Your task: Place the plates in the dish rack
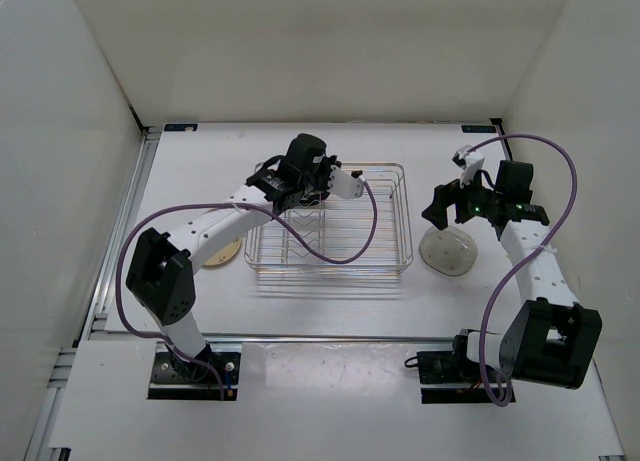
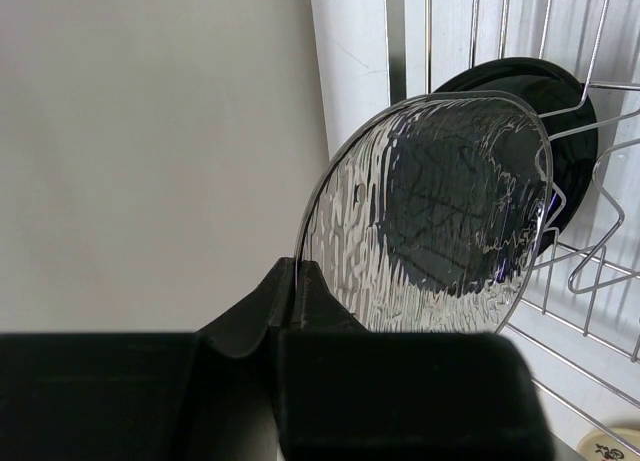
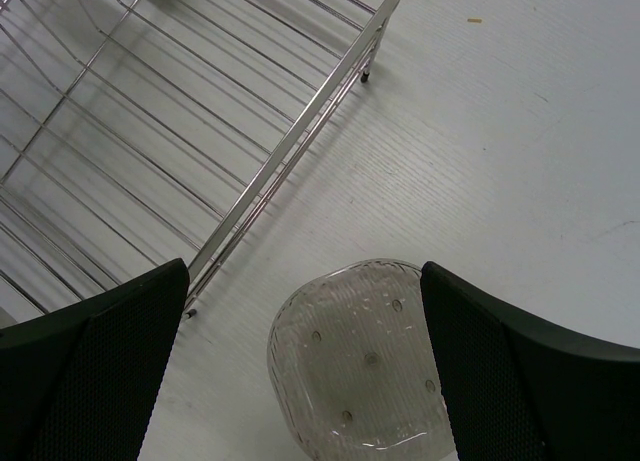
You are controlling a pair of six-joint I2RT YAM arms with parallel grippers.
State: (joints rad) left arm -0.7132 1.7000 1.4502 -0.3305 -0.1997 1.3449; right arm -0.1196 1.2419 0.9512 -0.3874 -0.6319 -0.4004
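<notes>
Fingers [image 2: 255, 311] of your left gripper [image 2: 298, 276] pinch the translucent plate [image 2: 430, 221] by its rim, upright over the dish rack [image 3: 300, 129], just beside the black plate [image 2: 570, 131] standing there. You're mid-placement, so next lower it into a free divider slot, then release. Your right gripper [image 3: 305, 276] hangs spread wide over the pale plate [image 3: 365, 366] on the table [image 3: 520, 131].

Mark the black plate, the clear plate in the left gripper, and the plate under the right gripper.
black plate [image 2: 568, 121]: left wrist view, exposed right side.
clear plate [image 2: 430, 211]: left wrist view, middle of its face.
translucent plate [image 3: 365, 366]: right wrist view, its centre.
</notes>
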